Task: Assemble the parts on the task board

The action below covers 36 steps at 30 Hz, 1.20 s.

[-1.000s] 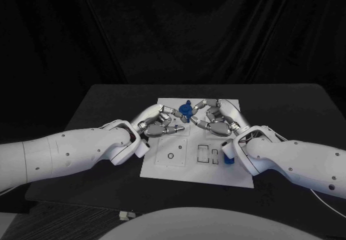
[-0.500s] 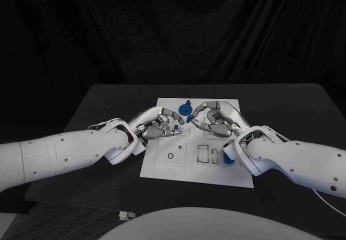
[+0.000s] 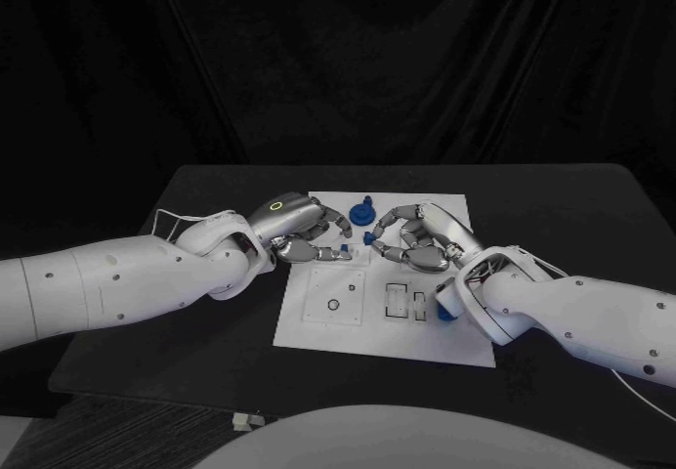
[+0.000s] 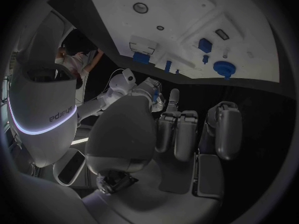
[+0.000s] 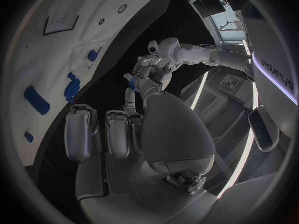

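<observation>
Two hands over the task board (image 3: 317,327), mid-table: left hand (image 3: 308,234) at 11 o'clock, right hand (image 3: 411,241) at 1 o'clock, fingers curled, whether holding anything I cannot tell. Blue parts: one (image 3: 365,211) at 12, one (image 3: 446,314) at 3.

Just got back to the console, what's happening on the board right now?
Both hands are over the far half of the white task board. The left hand and the right hand face each other with fingers curled; whether either holds a part cannot be told. A round blue part stands at the board's far edge between them. Another blue part sits by the right wrist, near the board's right edge.
</observation>
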### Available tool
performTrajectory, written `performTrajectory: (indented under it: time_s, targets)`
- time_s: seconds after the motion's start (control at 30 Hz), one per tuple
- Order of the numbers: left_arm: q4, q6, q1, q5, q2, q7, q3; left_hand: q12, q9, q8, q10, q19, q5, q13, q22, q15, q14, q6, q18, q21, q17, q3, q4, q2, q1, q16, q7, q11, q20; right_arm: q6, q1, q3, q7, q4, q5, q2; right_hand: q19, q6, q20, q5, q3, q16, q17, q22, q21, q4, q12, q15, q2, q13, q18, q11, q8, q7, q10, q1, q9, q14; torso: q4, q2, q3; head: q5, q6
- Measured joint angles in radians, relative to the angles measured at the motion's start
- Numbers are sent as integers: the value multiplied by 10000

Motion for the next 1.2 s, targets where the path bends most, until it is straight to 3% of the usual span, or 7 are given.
performTrajectory:
  time_s: [0.27, 0.3, 0.6, 0.7, 0.83, 1.07, 1.2]
  targets:
    - [75, 729, 239, -1725, 282, -1307, -5, 0, 20, 15, -41, 87, 122, 0, 0, -4, 1, 187, 1, 0, 0, -163, 162, -24, -515, 0, -102, -38, -88, 224, 0, 0, -230, -14, -125, 41, 0, 0, 0, 0, 0, 0, 0, 0, 0, 0, 0, 0, 0, 0, 0, 0, 0, 0, 0, 0, 0, 0, -5, 0, 3, -29, 0]
    - [83, 842, 253, -1917, 312, -1450, -5, 1, 56, 15, -42, 88, 123, 0, 0, -151, 151, 186, 0, 0, 0, -163, 162, -24, -516, 0, -103, -40, -89, 249, 0, 0, -254, -16, -136, 46, 0, 0, 0, 0, 0, 0, 0, 0, 0, 0, 0, 0, 0, 0, 0, 0, 0, 0, 0, 0, 0, 0, -3, 1, 4, -30, 0]
    - [190, 1407, 313, -2670, 473, -2078, -6, 1, 591, 172, -120, 160, 1147, 0, 0, -248, 70, 236, 0, 1, 0, -163, 161, 171, -711, 0, -157, -124, -161, 380, 0, -1, -377, -45, -187, 96, 0, 0, 0, 0, 0, 0, 0, 0, -118, 0, 0, 0, 0, 0, 0, 0, 0, 0, 0, 0, 0, 0, 5, 14, 7, -17, 0]
    - [228, 1487, 317, -2771, 484, -2116, -6, 2, 787, 171, -36, 208, 2026, 0, 0, -248, 70, 234, 0, 1, 0, -162, 161, 172, -711, 0, -158, -209, -211, 410, 0, -1, -403, -53, -196, 105, 0, 0, 0, 0, 0, 0, 0, 0, -174, 0, 0, 0, 0, 0, 0, 0, 0, 0, 0, 0, 0, 0, 3, 19, 7, -7, 0]
    - [320, 1506, 321, -2880, 467, -2093, -6, 12, 942, 171, -37, 211, 2625, 0, 0, -249, 70, 233, 0, 2, 0, -160, 162, 172, -710, 0, -158, -210, -212, 454, 0, -1, -441, -61, -204, 109, 0, 0, 0, -1, 0, 0, 0, 0, -174, -1, 0, 0, 0, 0, 0, 0, 0, 0, 0, 0, 0, 0, 0, 22, 6, -6, 0]
    - [562, 1386, 352, -2973, 270, -1957, -6, 22, 1085, 169, -37, 212, 2817, 0, 0, -248, 70, 233, 0, 140, 0, -92, 229, 316, -855, 0, -158, -210, -213, 520, 0, -1, -500, -85, -213, 117, 0, 0, 0, -1, 0, 0, 0, 0, -174, -1, 0, 0, 0, 0, 0, 0, 0, 0, 0, 0, 0, 0, 0, 20, 6, -28, 0]
    - [693, 1246, 521, -2999, 152, -1880, -13, 88, 1114, 169, -37, 266, 3057, 0, 0, -249, 70, 233, 0, 152, 0, -92, 229, 315, -855, 0, -158, -211, -265, 559, 0, 1, -531, -97, -216, 121, 0, 0, 0, -1, 1, 0, 0, 0, -174, -1, 0, 0, 0, 0, 1, 0, 0, 0, 0, 0, 0, 0, 3, 18, 6, -41, 0]
